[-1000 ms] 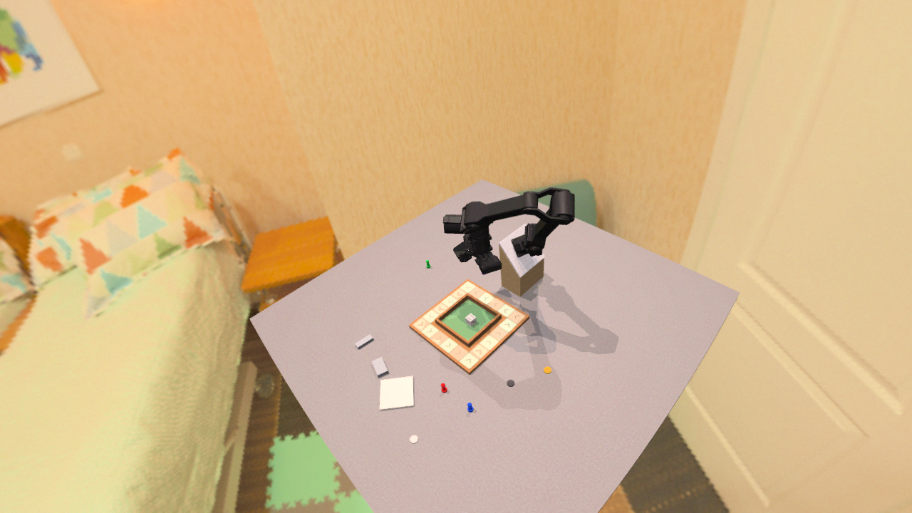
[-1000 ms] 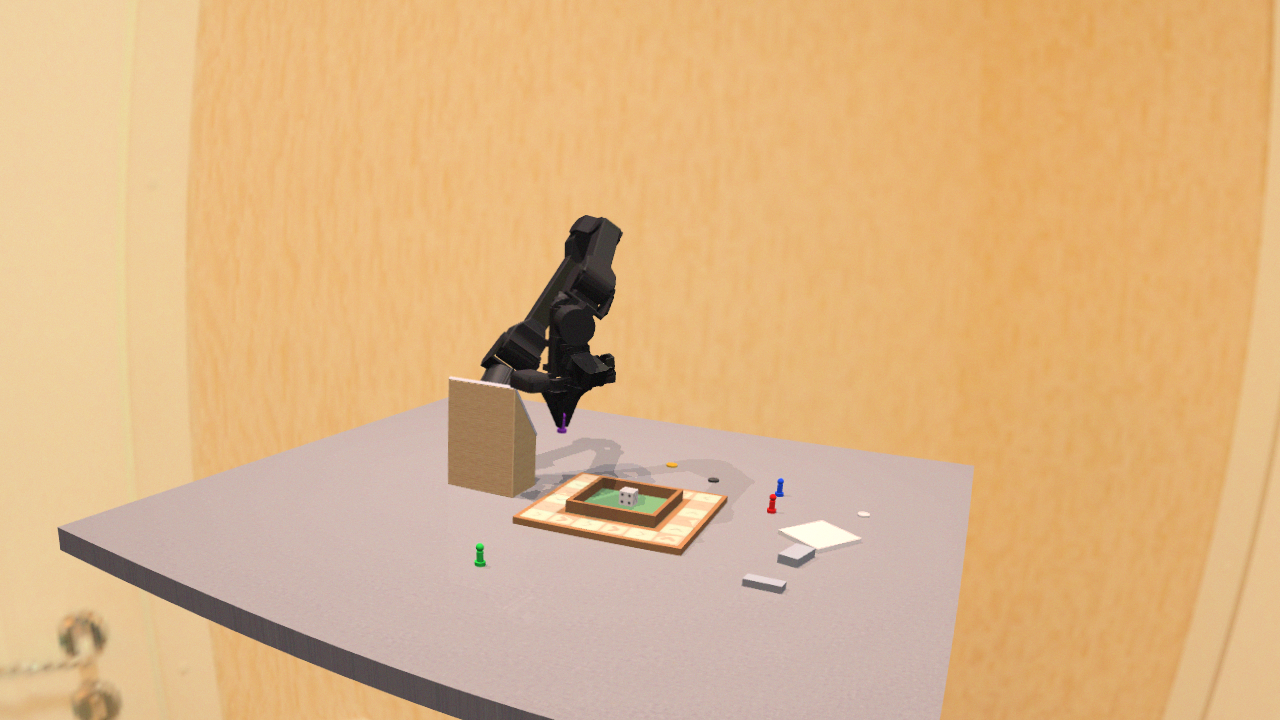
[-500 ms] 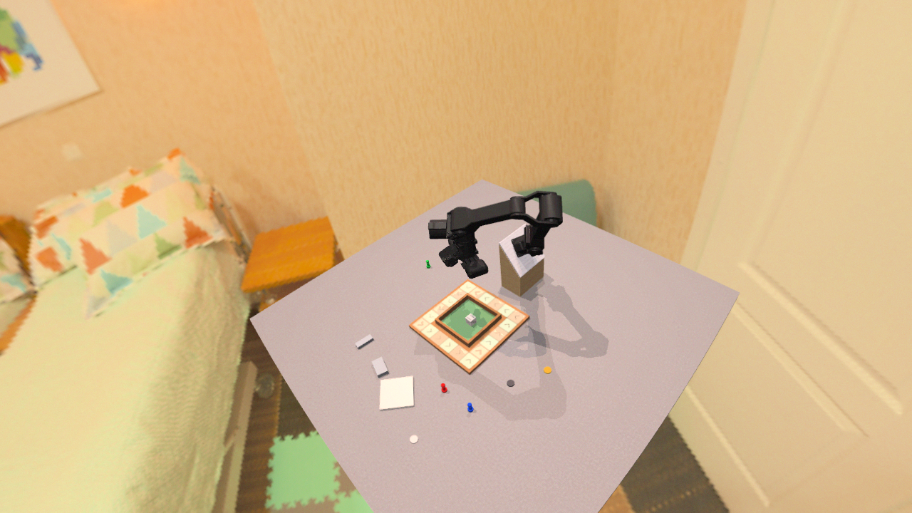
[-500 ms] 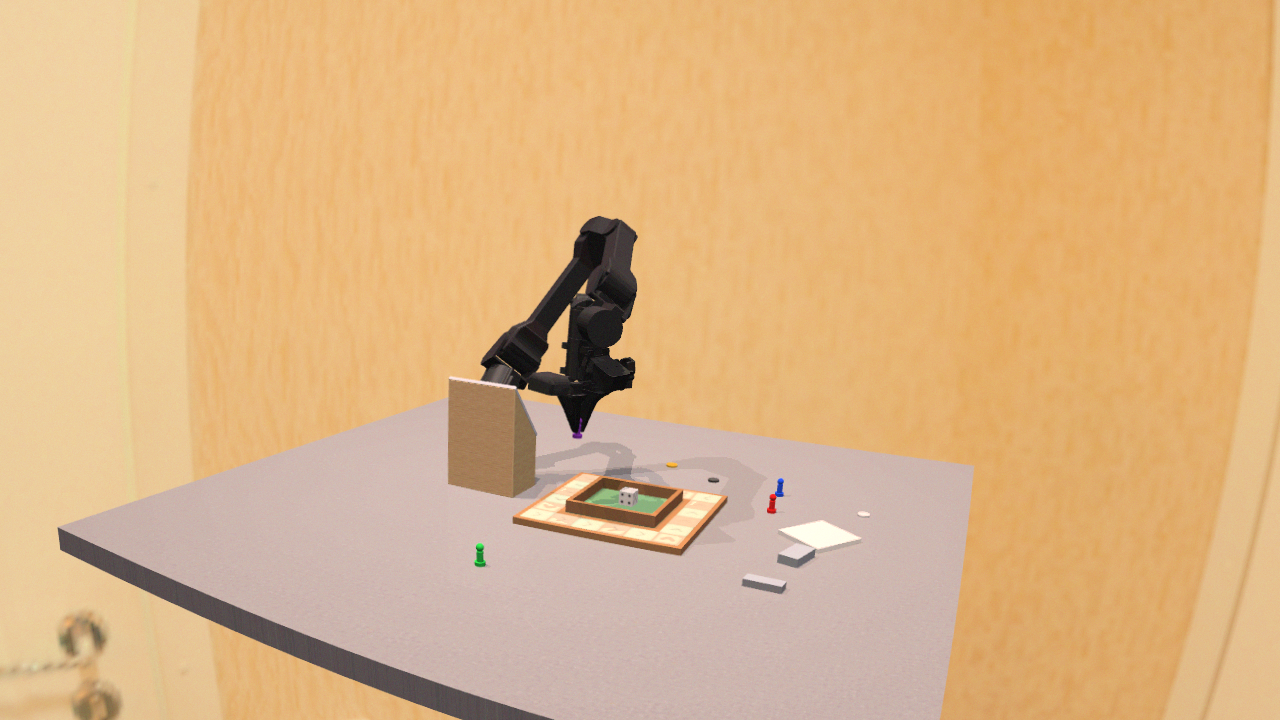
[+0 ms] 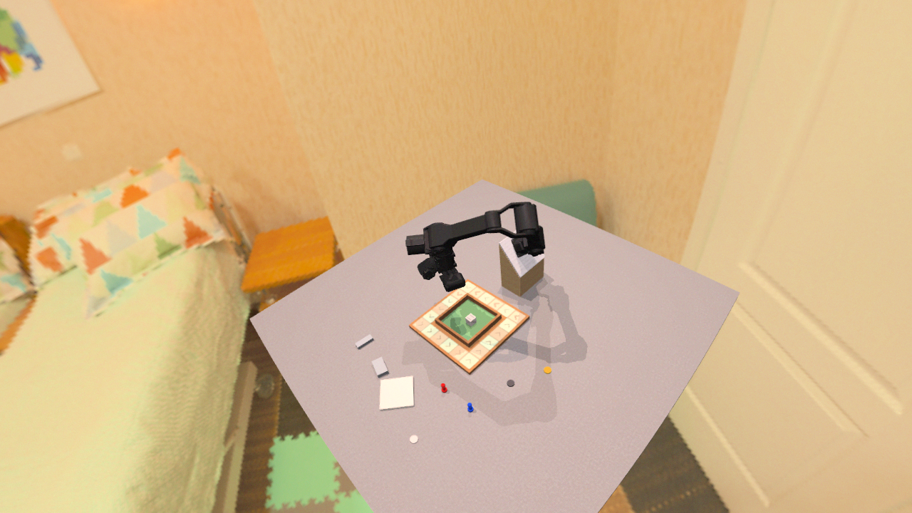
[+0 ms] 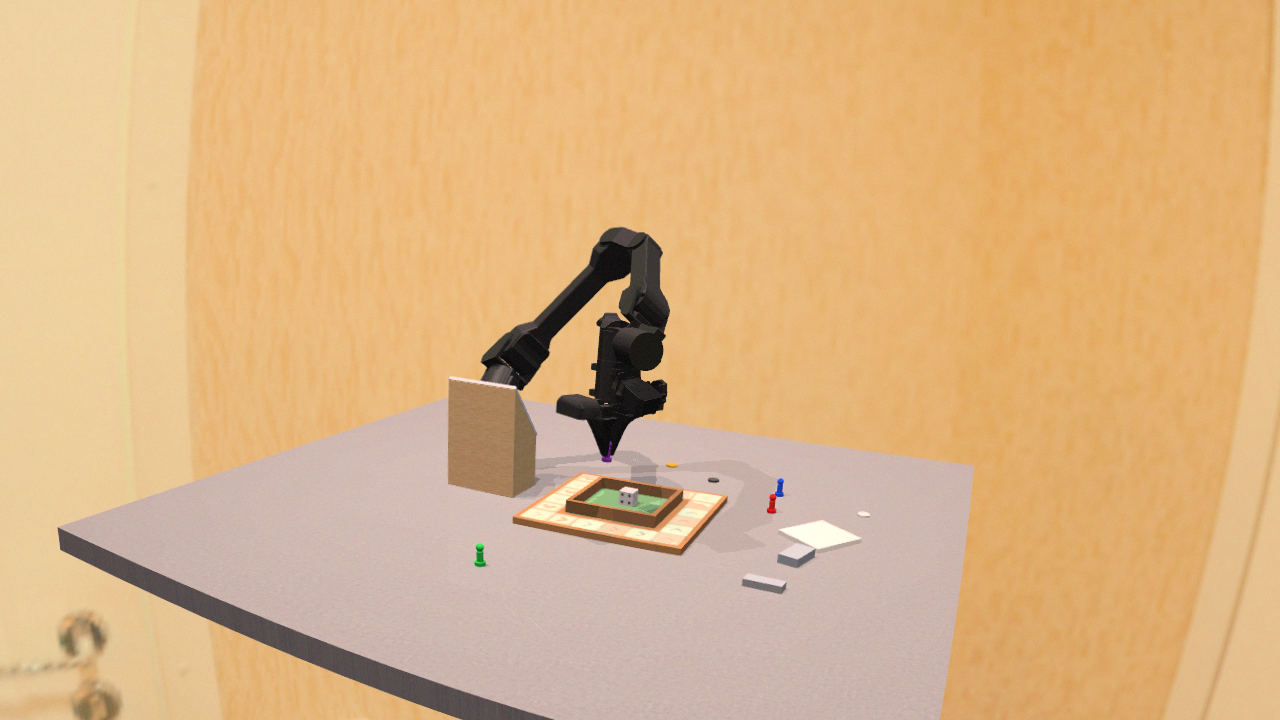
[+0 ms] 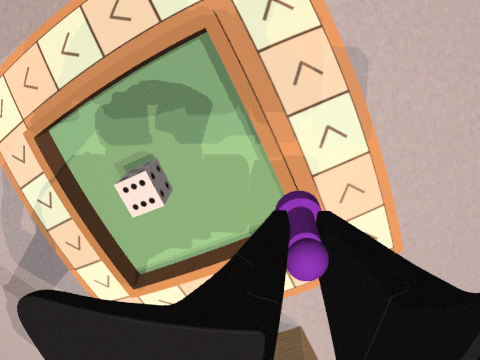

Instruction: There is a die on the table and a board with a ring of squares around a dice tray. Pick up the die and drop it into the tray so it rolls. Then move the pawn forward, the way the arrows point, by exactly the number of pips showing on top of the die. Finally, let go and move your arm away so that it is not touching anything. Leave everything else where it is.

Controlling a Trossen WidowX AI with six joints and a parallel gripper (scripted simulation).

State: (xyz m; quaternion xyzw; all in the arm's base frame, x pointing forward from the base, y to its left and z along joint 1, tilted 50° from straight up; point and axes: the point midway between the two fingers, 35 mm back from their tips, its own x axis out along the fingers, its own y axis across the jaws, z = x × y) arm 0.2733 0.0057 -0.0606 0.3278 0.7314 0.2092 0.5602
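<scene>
My gripper (image 6: pixel 606 450) (image 7: pixel 300 223) is shut on the purple pawn (image 6: pixel 606 458) (image 7: pixel 307 260), holding it upright in the air above the board (image 5: pixel 469 362) (image 6: pixel 572 530) (image 7: pixel 345 117). In the wrist view the pawn overlaps a corner of the dice tray's wall; its exact height is unclear. In the top view the arm hides pawn and fingertips. The white die (image 5: pixel 470 318) (image 6: pixel 629 497) (image 7: pixel 141 193) rests on the green floor of the dice tray (image 5: pixel 469 342) (image 6: pixel 617 514) (image 7: pixel 250 100). Its top face shows two rows of three pips. Arrows mark the squares around the tray.
A tan wedge block (image 5: pixel 521 281) (image 6: pixel 483 438) stands beside the board. A green pawn (image 6: pixel 479 557), red pawn (image 5: pixel 443 387) (image 6: pixel 771 504) and blue pawn (image 5: pixel 469 407) (image 6: pixel 779 488) stand on the table. A white square (image 5: pixel 396 392) (image 6: pixel 819 534), two grey blocks and three small discs lie around.
</scene>
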